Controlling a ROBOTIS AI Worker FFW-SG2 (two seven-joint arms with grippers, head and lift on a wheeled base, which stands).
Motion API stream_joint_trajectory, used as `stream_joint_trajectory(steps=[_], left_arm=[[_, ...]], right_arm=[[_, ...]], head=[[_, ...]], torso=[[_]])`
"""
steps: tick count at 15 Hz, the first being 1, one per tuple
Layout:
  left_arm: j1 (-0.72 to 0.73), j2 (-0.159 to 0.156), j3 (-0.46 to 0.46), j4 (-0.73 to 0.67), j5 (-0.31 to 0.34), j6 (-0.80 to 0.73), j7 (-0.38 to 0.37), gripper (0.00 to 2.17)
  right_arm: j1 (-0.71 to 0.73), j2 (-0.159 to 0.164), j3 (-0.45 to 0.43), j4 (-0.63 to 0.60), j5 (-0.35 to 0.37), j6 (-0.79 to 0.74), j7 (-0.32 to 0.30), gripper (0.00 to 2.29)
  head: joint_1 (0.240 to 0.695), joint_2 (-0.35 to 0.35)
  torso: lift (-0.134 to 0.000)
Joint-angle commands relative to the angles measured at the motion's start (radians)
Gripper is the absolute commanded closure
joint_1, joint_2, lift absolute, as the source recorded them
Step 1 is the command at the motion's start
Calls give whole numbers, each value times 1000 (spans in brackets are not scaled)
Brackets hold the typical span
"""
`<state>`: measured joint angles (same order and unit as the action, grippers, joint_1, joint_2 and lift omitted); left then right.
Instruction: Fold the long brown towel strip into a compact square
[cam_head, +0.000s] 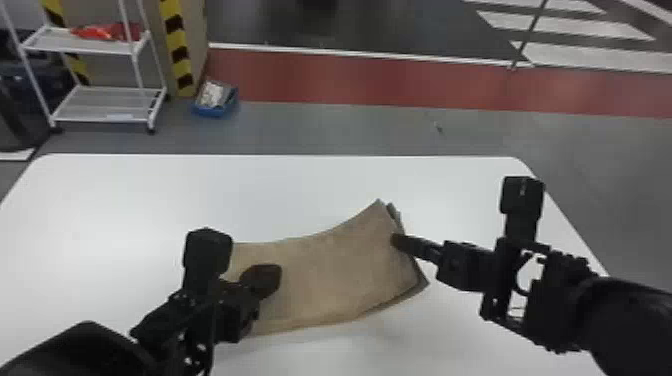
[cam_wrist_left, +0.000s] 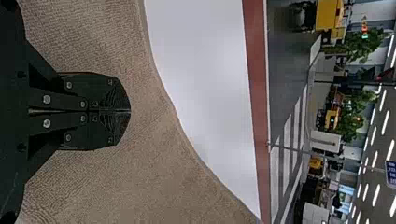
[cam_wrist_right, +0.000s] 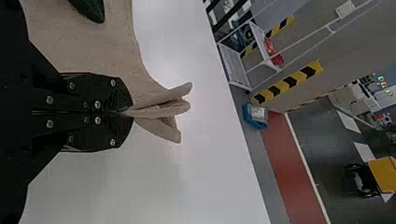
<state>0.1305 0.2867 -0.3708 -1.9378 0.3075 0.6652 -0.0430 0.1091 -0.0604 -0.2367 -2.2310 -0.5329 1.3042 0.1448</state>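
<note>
Head view, towel strip: long brown towel strip (cam_head: 325, 275), center to lower center of frame, right-hand end lifted off white counter (cam_head: 125, 200); already layered, wider than deep, far edge bowed
Right end effector: right end effector (cam_head: 400, 240), right of center in head view, closed on the strip's right-hand end, cloth pinched between fingertips
Left end effector: left end effector (cam_head: 267, 280), lower left of center, over the strip's left part; fingers closed together, no cloth seen between them; pressing or just above, can't tell
Handling, weight: likely light, easy lift for one arm
Handling, stiffness: soft, floppy, some body from stacked layers; probably sags if held at one point
Handling, slip: textured weave should grip OK; inner layers may slide apart. Not fragile
Where to grab: right-hand end, all layers in one pinch, near middle of that edge; left part good for a hold-down during the fold
Head view gives: overall outline, both arms' spacing, darker under-layer along lower right edge
Right wrist view gives: folds of cloth fanned out past the fingertips, layers parted
Left wrist view gives: weave close up, closed finger seam, curved cloth edge against counter
</note>
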Motion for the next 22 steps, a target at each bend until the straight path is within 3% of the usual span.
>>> stream_joint_trajectory(steps=[1,5,9,15,19,22], left_arm=[[-29,-17,-31,26,-7,0,2,1791],[-60,-27,-51,49,-7,0,2,1791],[-63,-32,-56,53,5,0,0,1791],[9,-1,24,-92,55,9,-18,1791],[44,32,116,-133,47,58,-26,1791],[60,49,122,-93,10,58,-25,1791]], right_arm=[[-5,-1,-9,-16,-18,17,-1,1288],[-12,-4,-32,-22,-78,33,-4,1288],[-43,7,48,-41,-131,-13,-40,1288],[-80,19,108,-64,-150,-26,-90,1288],[-95,17,105,-52,-128,-29,-88,1288],[-124,17,105,-47,-122,-32,-88,1288]], head=[[695,-152],[695,-176],[695,-167],[695,-101],[695,-59],[695,-24]], torso=[[-124],[-124],[-124],[-124],[-124],[-124]])
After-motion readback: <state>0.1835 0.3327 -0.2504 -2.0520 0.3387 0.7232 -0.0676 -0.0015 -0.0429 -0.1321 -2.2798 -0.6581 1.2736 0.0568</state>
